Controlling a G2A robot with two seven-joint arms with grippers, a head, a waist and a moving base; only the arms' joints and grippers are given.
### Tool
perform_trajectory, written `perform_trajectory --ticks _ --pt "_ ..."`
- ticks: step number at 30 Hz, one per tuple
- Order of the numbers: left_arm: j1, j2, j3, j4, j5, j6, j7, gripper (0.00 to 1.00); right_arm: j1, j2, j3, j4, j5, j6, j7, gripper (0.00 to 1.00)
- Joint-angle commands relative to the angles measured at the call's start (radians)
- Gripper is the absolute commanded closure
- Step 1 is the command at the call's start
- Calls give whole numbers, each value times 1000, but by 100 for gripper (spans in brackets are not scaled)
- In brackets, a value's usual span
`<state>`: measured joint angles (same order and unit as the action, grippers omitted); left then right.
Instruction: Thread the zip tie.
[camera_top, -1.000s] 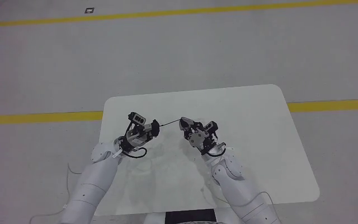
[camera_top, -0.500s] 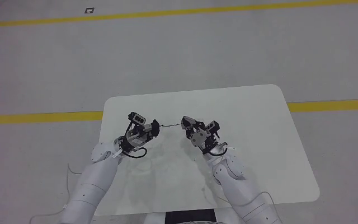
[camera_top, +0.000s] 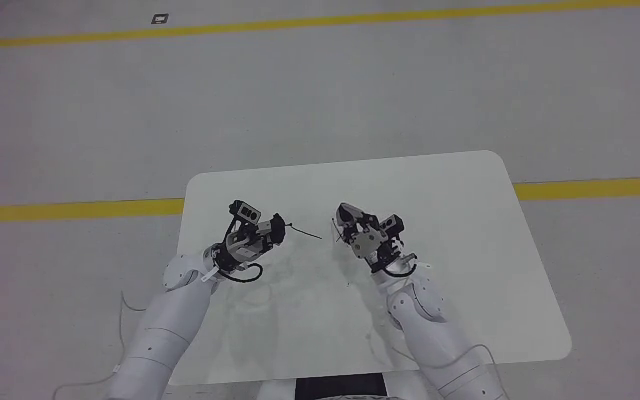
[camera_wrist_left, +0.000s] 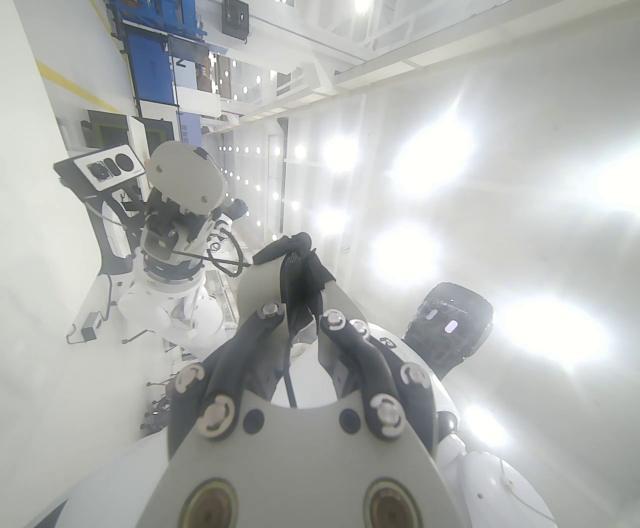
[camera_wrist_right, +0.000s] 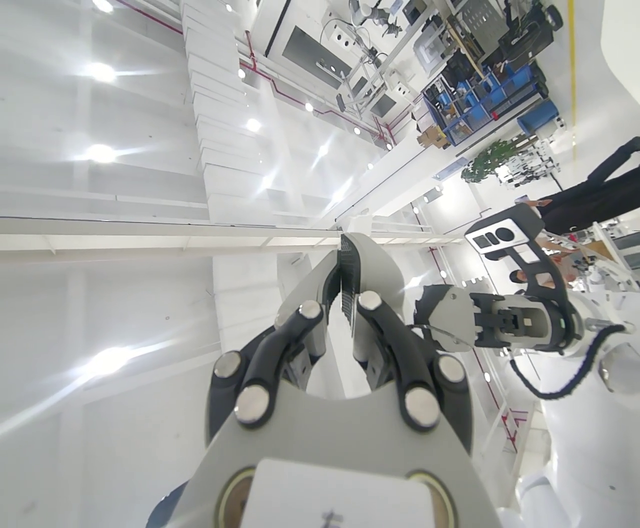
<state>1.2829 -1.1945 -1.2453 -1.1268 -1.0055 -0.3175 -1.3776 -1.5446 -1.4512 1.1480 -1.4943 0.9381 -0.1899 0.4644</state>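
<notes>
Black zip tie (camera_top: 302, 230) lies just left of centre in the top view. It is pinched by the left gripper (camera_top: 271, 228), and the strap sticks out straight toward the right gripper (camera_top: 345, 214). That gripper's fingers are pressed together on nothing, near the strap's free tip but apart from it. Both hang over the white table (camera_top: 470, 200). With the strap through the head and the rest looped back in the left gripper, threading looks done. The next move calls for the right gripper to open.
</notes>
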Motion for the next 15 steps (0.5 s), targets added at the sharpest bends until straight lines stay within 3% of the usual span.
perform_trajectory --ticks 1,2,15 --pt "0 0 0 0 0 0 0 100 0 2 0 -5 -12 11 14 65" --pt "0 0 0 0 0 0 0 100 -1 2 -1 -7 -15 13 17 0" --pt "0 0 0 0 0 0 0 100 -1 2 -1 -7 -15 13 17 0"
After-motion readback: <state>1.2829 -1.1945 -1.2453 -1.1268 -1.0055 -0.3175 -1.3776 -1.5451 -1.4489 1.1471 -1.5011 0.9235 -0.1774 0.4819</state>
